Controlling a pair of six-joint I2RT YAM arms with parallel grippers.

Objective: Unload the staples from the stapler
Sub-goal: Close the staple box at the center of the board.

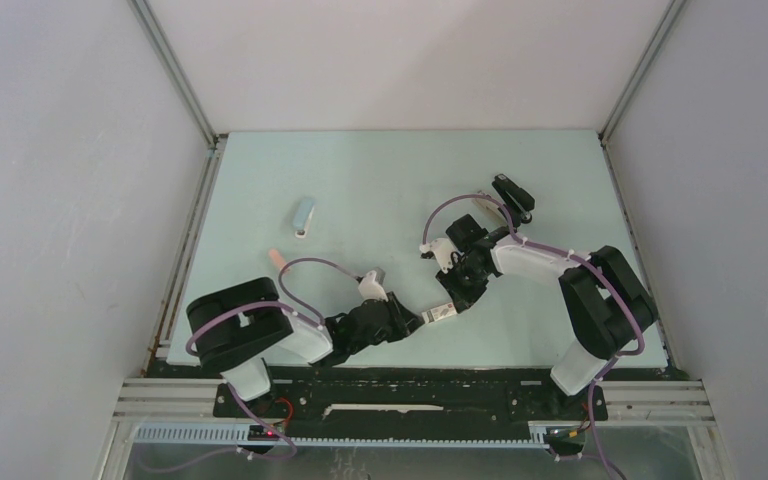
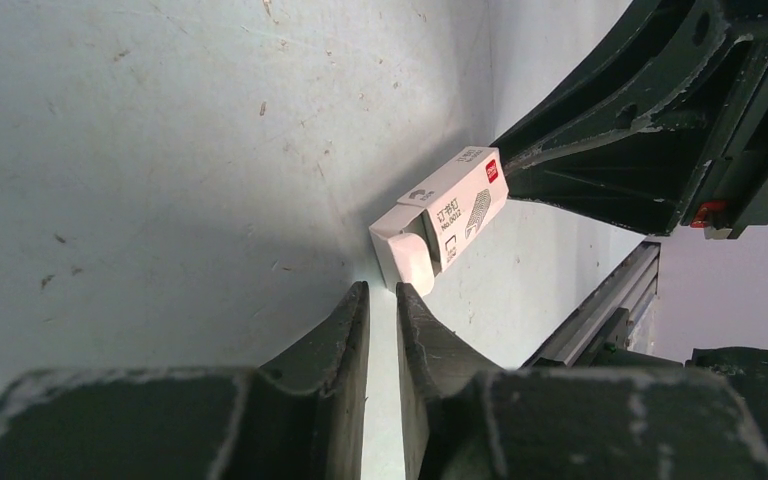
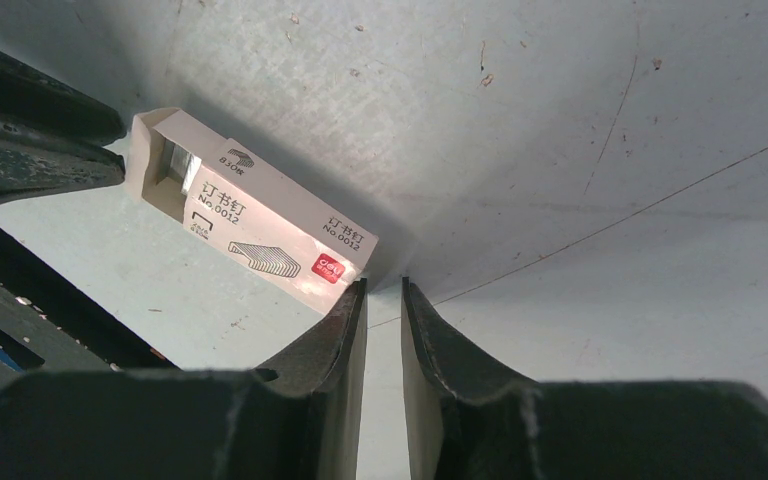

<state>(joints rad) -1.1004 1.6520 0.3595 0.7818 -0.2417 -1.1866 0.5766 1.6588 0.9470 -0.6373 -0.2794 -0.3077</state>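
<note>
White walls enclose a pale green worktop [image 1: 380, 170]. Midway along its near edge, the staple box [image 1: 442, 313] lies flat between both claws. The left gripper [image 2: 384, 290] and right gripper [image 3: 383, 285] are each narrowed to a slit and empty, with their tips at opposite ends of the box. Silvery staples [image 3: 174, 165] show in its open end. The blue stapler [image 1: 303, 215] lies well apart, toward the far left. Best to brace the box lightly without crushing it, leaving the open end clear.

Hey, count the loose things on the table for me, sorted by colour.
Light blue stapler: 1
Pink block: 1
White staple box: 1
Black item, far right, kind unclear: 1
Total: 4
</note>
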